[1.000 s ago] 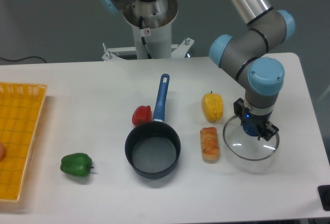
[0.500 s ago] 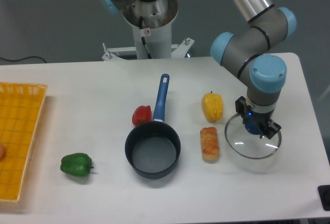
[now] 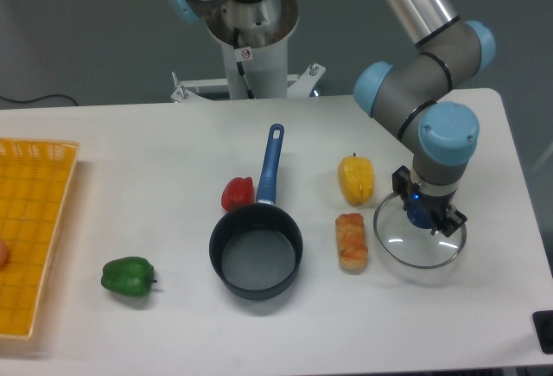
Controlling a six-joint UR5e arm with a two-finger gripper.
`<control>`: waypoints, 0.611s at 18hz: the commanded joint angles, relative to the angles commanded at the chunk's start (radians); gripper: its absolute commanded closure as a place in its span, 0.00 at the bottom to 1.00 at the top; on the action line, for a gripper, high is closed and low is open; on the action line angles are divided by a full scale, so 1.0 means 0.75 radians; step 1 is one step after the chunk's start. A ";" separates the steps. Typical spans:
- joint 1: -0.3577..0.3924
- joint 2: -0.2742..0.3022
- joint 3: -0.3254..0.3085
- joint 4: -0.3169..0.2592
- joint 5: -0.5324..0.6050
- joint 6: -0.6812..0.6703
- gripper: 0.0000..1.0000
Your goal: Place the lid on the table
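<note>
- Glass lid at right of frame, held low above the white surface, metal rim ringing clear glass.
- Jaws of the gripper pinching the lid's small blue knob from above, wrist pointing straight down.
- Just left of the lid: browned bread roll, with yellow bell pepper above it.
- Frame centre: dark saucepan, uncovered, blue handle pointing up-frame; red pepper touching its left side.
- Lower left: green bell pepper.
- Far left edge: yellow-orange mesh tray.
</note>
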 joint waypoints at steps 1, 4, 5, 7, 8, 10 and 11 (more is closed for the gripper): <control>-0.002 0.000 -0.002 0.000 -0.002 0.000 0.39; -0.002 -0.010 -0.002 0.000 -0.002 0.000 0.39; 0.000 -0.020 -0.002 0.000 -0.002 0.000 0.39; 0.000 -0.035 -0.002 0.000 0.000 0.000 0.38; -0.002 -0.035 -0.002 0.000 0.002 0.000 0.38; -0.002 -0.035 -0.002 0.000 0.008 0.000 0.36; -0.002 -0.037 -0.002 0.000 0.010 0.000 0.36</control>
